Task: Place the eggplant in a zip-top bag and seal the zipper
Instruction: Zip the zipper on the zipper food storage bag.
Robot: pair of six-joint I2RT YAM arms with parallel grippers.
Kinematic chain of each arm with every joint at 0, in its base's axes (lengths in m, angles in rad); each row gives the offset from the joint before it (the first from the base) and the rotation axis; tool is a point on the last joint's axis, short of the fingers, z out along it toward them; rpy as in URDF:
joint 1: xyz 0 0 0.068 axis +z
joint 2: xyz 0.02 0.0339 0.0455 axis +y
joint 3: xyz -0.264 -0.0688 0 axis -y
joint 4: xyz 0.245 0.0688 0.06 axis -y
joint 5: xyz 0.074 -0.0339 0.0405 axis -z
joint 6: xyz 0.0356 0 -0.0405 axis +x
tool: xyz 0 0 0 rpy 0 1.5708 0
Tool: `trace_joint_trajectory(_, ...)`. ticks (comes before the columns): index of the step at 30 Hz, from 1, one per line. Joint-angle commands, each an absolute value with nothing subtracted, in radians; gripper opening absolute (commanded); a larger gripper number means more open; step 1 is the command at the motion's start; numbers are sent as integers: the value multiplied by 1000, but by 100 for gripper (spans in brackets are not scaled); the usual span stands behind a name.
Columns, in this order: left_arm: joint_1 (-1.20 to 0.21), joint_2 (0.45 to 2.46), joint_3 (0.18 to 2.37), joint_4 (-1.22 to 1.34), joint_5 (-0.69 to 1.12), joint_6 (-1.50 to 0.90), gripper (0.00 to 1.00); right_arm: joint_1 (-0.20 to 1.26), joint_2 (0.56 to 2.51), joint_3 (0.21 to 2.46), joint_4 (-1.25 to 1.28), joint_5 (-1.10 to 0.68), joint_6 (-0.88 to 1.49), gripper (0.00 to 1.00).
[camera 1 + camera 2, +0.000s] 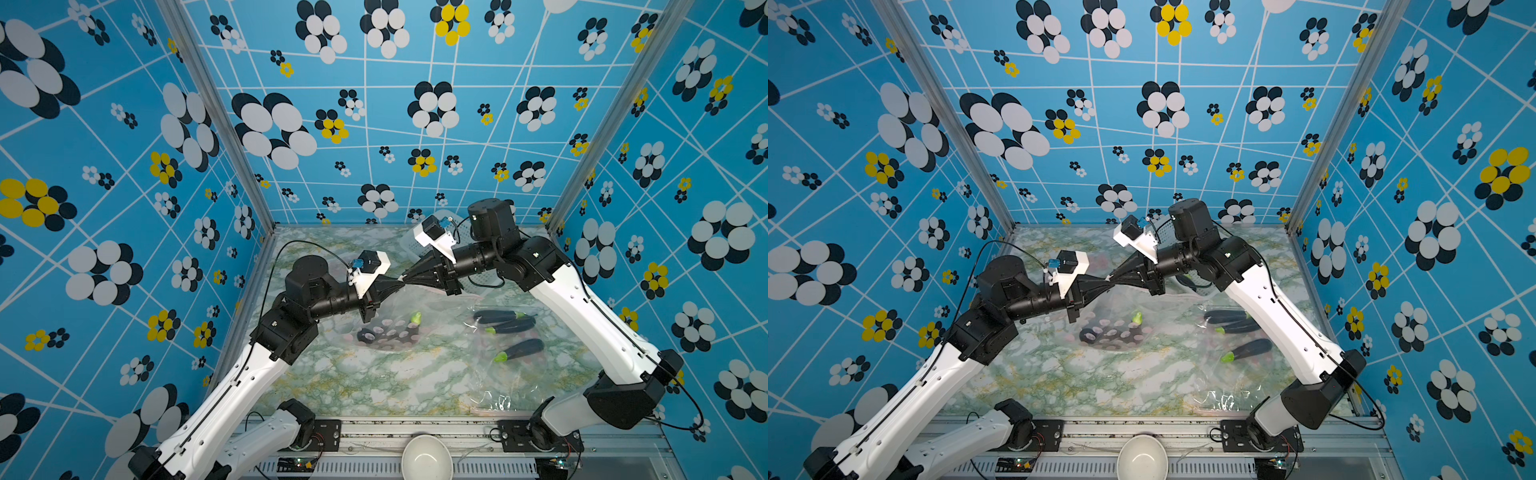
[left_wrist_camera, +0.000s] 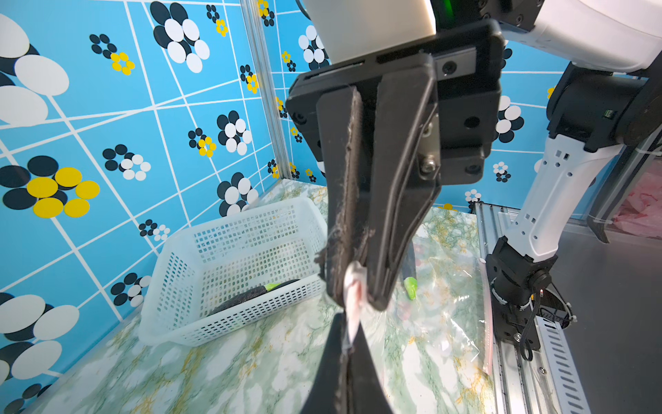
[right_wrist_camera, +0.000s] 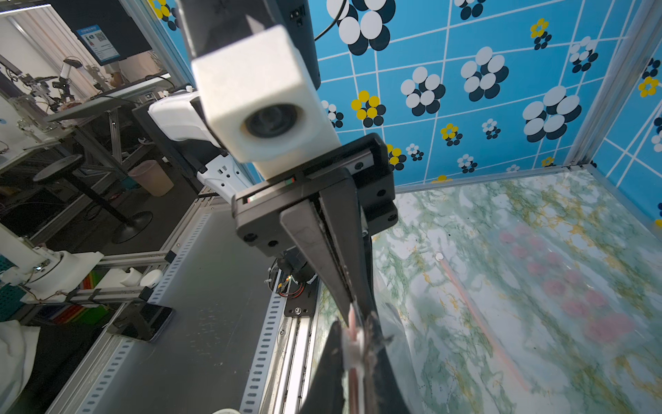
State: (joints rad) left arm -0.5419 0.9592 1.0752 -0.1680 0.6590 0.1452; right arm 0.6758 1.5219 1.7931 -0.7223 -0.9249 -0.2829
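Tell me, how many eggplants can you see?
5: one eggplant inside the lifted bag, three more close together on the table, one in the white basket. Others may be hidden.

A robotics lab: aluminium-framed patterned booth (image 1: 374, 124), with workbenches (image 3: 89, 107) and another robot arm (image 3: 53, 267) outside.

Cannot make out, in both top views, just where the left gripper (image 1: 399, 284) and right gripper (image 1: 407, 279) pinch the zip-top bag (image 1: 392, 309): too small. In a top view, see only bits of the white basket (image 1: 1165, 232) past the right arm (image 1: 1279, 316). Lose part of the bowl (image 1: 426, 453) to the bottom edge. Glimpse 1 eggplant (image 1: 384, 333) only through the bag's printed dots. Get just a blur of the pink zipper (image 3: 480, 312) in the right wrist view. Find the left gripper's finger bases cut off at the left wrist view's edge.
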Motion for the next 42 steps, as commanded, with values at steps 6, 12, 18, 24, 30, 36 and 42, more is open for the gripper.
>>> trace_joint_trajectory(6,-524,931,1072,-91,674,99,0,651,1455,1753,-730,-894,-303,4)
trace_joint_trajectory(12,-479,908,1050,-42,705,30,0,626,1407,1706,-734,-881,-310,4)
trace_joint_trajectory(18,-466,902,1045,4,714,-4,0,610,1374,1669,-738,-859,-308,4)
trace_joint_trajectory(24,-457,898,1055,29,713,-34,0,594,1342,1628,-720,-837,-297,4)
trace_joint_trajectory(30,-456,887,1079,40,715,-61,0,571,1313,1559,-665,-833,-268,4)
trace_joint_trajectory(36,-457,874,1117,-7,678,-54,0,553,1290,1513,-626,-822,-251,4)
trace_joint_trajectory(42,-456,859,1143,-50,618,-39,0,543,1279,1484,-613,-803,-242,4)
